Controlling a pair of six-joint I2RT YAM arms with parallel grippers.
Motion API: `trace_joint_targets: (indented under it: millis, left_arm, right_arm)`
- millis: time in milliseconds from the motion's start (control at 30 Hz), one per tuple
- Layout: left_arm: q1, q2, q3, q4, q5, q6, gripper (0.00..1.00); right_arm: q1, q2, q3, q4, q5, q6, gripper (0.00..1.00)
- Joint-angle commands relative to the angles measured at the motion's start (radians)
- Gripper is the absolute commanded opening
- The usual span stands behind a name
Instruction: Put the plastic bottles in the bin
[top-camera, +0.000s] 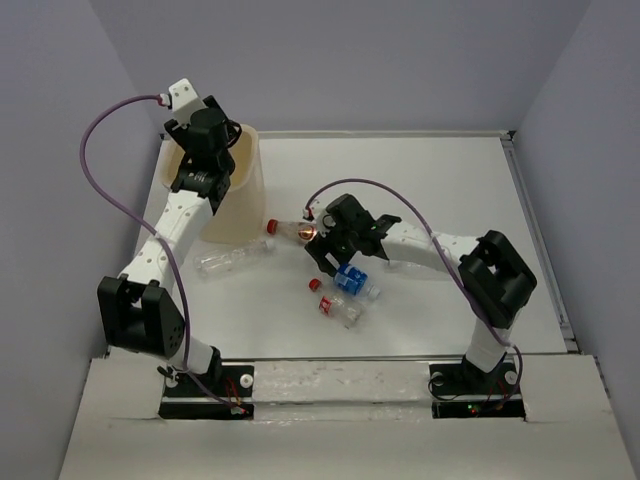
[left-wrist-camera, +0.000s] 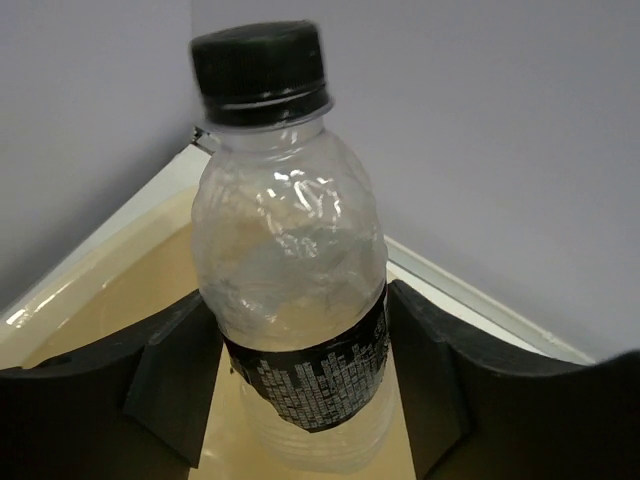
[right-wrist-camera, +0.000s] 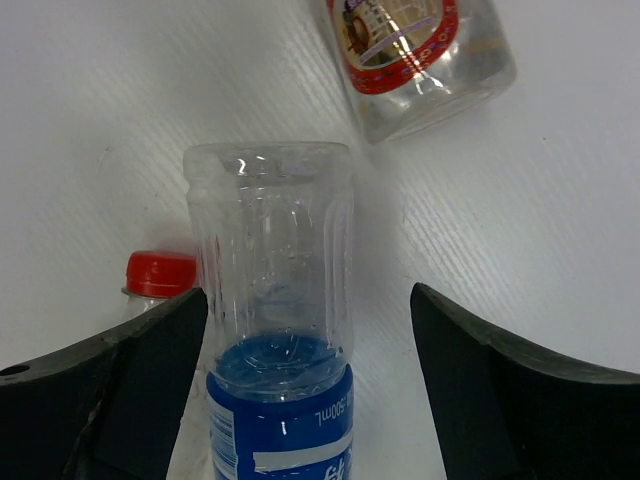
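The cream-beige bin (top-camera: 240, 195) stands at the back left. My left gripper (top-camera: 222, 140) is over its opening, shut on a clear bottle with a black cap and black label (left-wrist-camera: 290, 250); the bin's inside (left-wrist-camera: 110, 300) shows below it. My right gripper (top-camera: 335, 262) is open and low over the table, its jaws on either side of the blue-labelled bottle (right-wrist-camera: 270, 330), which also shows in the top view (top-camera: 354, 281). A bottle with a brown patch (top-camera: 296, 231) and a clear bottle (top-camera: 228, 260) lie by the bin. A small red-capped bottle (top-camera: 342, 310) lies nearer me.
A red cap on a clear neck (right-wrist-camera: 158, 272) sits just left of the blue-labelled bottle. A bottle with a red and brown label (right-wrist-camera: 420, 55) lies just beyond it. Grey walls enclose the white table (top-camera: 450, 190).
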Motion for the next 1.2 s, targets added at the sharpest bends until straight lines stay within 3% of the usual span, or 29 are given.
trace_joint_targets:
  millis: [0, 133, 333, 400, 500, 567, 767, 900, 1167]
  left_arm:
    - [0.003, 0.000, 0.008, 0.113, -0.074, 0.041, 0.78]
    - [0.002, -0.041, -0.007, 0.094, -0.013, 0.013, 0.84]
    - [0.002, -0.180, -0.082, 0.077, 0.107, -0.039, 0.85]
    - [0.002, -0.233, -0.108, 0.063, 0.142, -0.059, 0.85]
    - [0.000, -0.305, -0.143, 0.020, 0.246, -0.069, 0.85]
    - [-0.003, -0.369, -0.174, -0.005, 0.360, -0.074, 0.85]
    - [-0.018, -0.530, -0.354, -0.087, 0.608, -0.080, 0.85]
    - [-0.018, -0.657, -0.476, -0.159, 0.746, -0.086, 0.85]
    - [-0.018, -0.786, -0.546, -0.272, 0.817, -0.030, 0.85]
  right_arm:
    - [0.003, -0.011, 0.029, 0.053, 0.074, 0.003, 0.85]
    - [0.003, 0.009, 0.024, 0.051, 0.066, 0.000, 0.74]
    - [0.003, -0.009, 0.018, 0.053, 0.094, 0.001, 0.59]
    - [0.003, -0.020, 0.015, 0.053, 0.092, 0.001, 0.61]
    - [0.003, -0.017, 0.010, 0.050, 0.077, 0.007, 0.77]
    - [0.003, -0.006, 0.004, 0.048, 0.081, 0.012, 0.79]
    - [0.003, 0.008, -0.011, 0.047, 0.059, 0.038, 0.77]
    - [0.003, 0.014, -0.005, 0.053, 0.046, 0.055, 0.65]
    - [0.003, 0.048, -0.028, 0.053, 0.020, 0.093, 0.60]
